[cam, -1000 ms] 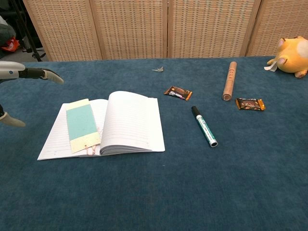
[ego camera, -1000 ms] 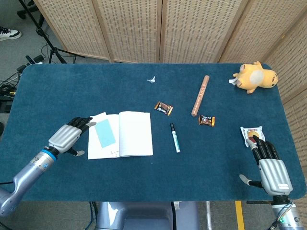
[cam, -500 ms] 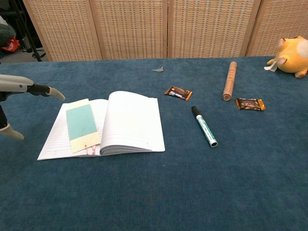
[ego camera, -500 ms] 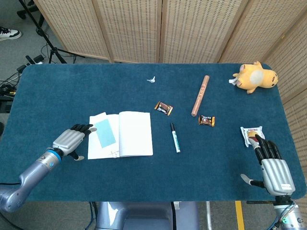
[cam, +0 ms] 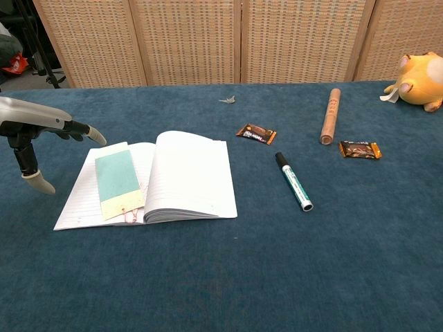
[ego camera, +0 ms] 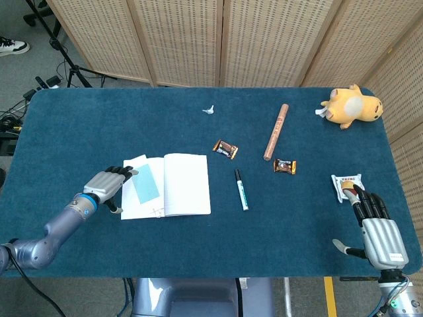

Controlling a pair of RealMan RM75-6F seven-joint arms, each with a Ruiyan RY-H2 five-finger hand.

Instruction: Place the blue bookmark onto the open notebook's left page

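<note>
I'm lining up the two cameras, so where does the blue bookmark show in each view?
Head view: blue bookmark left of centre, on the notebook's left page, beside the left hand.
Chest view: the bookmark is at left-centre, on the same page, right of the left hand.
Shared landmark: the open notebook under it.

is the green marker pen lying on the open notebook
No, the green-and-white marker pen lies on the blue table cloth to the right of the open white lined notebook, apart from it.
</note>
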